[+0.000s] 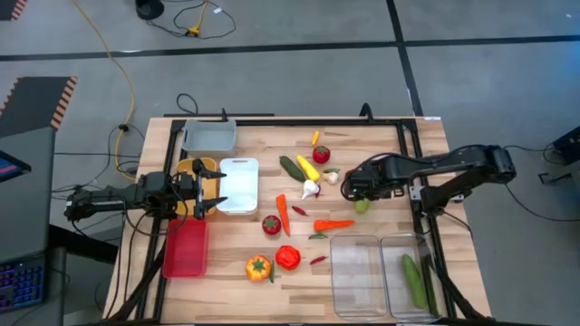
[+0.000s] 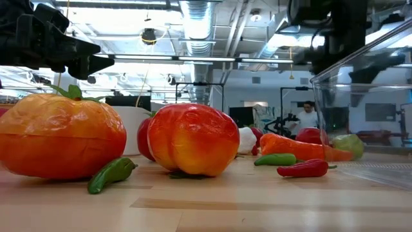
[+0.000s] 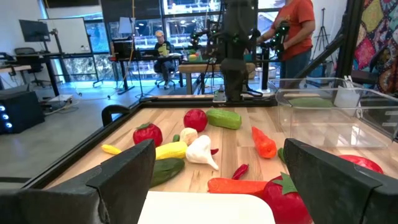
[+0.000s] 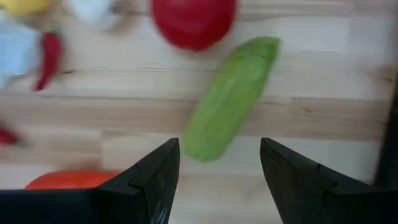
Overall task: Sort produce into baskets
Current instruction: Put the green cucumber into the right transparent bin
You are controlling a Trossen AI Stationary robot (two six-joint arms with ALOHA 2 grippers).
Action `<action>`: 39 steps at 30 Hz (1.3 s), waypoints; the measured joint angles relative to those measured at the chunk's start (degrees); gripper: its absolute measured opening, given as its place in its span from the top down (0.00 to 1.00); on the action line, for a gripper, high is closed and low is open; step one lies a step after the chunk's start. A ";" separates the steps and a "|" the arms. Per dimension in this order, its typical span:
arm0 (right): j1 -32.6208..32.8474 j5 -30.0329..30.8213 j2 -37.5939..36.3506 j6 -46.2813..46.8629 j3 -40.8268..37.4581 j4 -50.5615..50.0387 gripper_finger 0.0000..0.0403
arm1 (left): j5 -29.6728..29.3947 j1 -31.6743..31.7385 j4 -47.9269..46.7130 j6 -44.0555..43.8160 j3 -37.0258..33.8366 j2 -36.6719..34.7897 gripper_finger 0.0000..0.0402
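Most produce is left loose mid-table, between the bin groups, so sorting is judged barely begun. One dark cucumber (image 1: 413,281) is already laid in the right clear bin (image 1: 405,276) at near right; the clear bin beside it (image 1: 355,274) holds nothing visible. The grey bin (image 1: 209,136), yellow bin (image 1: 189,169), white bin (image 1: 238,184) & red bin (image 1: 186,247) are grouped at left, w/ no produce seen in them.

The right gripper (image 1: 355,186) is moving a little way above the table, right of centre, w/ a pale green cucumber (image 4: 231,116) lying directly ahead of it on the wood, not touched. Its fingers (image 4: 149,180) are part open, nothing between them; a pick of that cucumber is judged the step in hand, since it is the piece nearest the clear bins. The right arm is stretched in from the right edge, wrist pitched steeply down.

The left gripper (image 1: 205,188) is parked over the yellow & white bins, jaws wide, nothing held, arm reaching in level from the left edge, apparently waiting.

Near the pile: a tomato (image 1: 271,224), carrot (image 1: 282,214), white garlic (image 1: 311,189), two peppers (image 1: 274,263) at the near side.
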 joint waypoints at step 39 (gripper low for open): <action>-6.59 -4.78 -0.20 3.87 -17.57 19.27 0.40 | -0.01 0.00 -0.02 0.00 0.00 0.01 0.15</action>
